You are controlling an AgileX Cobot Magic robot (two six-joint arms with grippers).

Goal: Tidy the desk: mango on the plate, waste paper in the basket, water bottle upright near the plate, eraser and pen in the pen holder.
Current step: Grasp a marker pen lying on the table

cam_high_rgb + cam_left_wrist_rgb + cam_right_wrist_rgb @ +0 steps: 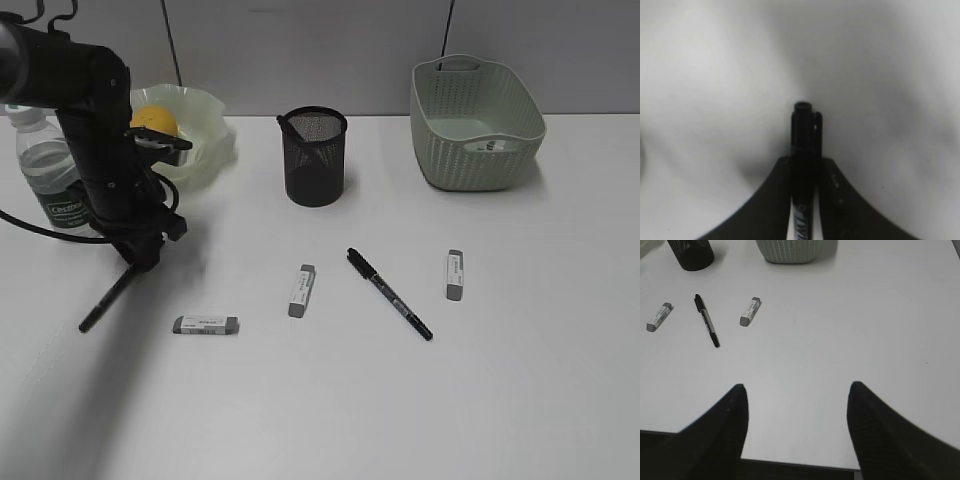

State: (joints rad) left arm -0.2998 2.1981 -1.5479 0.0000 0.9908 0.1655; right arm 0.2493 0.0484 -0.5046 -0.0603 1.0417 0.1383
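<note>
Left gripper (804, 200) pinching a black pen (804, 145), unclear from exterior view.

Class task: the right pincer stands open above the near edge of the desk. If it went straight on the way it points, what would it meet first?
Probably the bare desk: the right pincer points down over empty tabletop. The nearest eraser lies left of that line, though depth is unclear.

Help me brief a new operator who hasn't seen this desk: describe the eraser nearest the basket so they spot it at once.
Start at the pale green woven-texture plastic basket at the back right of the white desk. Straight toward the front from it lies a small grey-and-white block eraser, lying apart, right of the loose black pen. It is the rightmost of three erasers, and the only one beyond that pen.
</note>
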